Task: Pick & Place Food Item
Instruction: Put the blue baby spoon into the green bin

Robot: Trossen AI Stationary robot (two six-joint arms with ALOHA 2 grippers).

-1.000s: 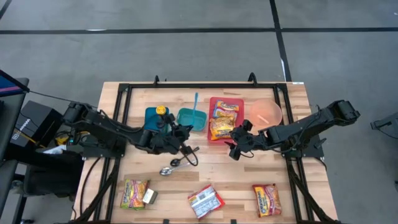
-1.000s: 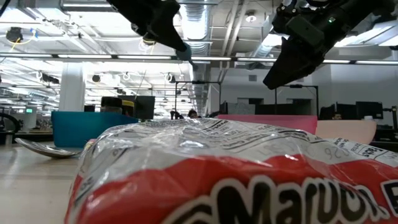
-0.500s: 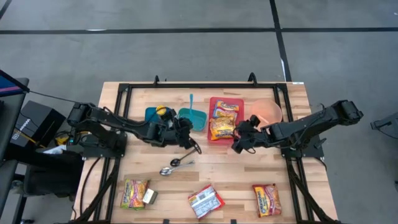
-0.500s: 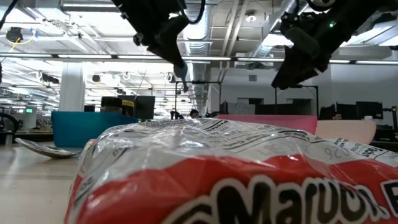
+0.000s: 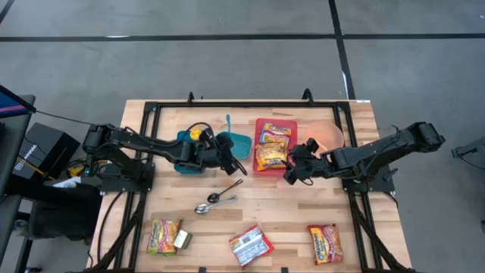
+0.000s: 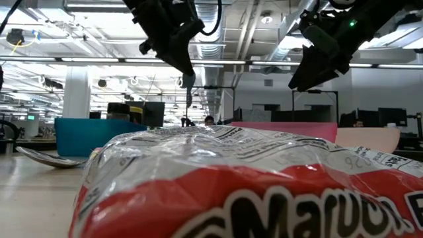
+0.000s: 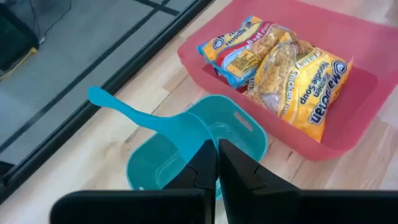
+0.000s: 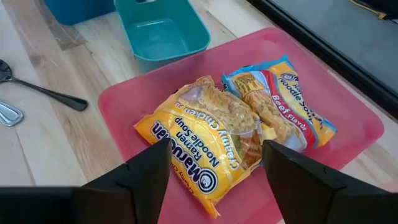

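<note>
Noodle packet [image 8: 205,146]: light, crinkly, slippery; pinch its middle.
Right gripper [image 8: 214,163]: fingers apart, above it.
Left gripper [image 7: 216,163]: fingers together.

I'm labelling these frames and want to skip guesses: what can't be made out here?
- Low view: the noodle packet against the lens hides most of the table.
- Left wrist view: the shut left gripper covers part of the teal container.
- Right wrist view: the open right gripper's fingers hide the red tray's near edge.
</note>
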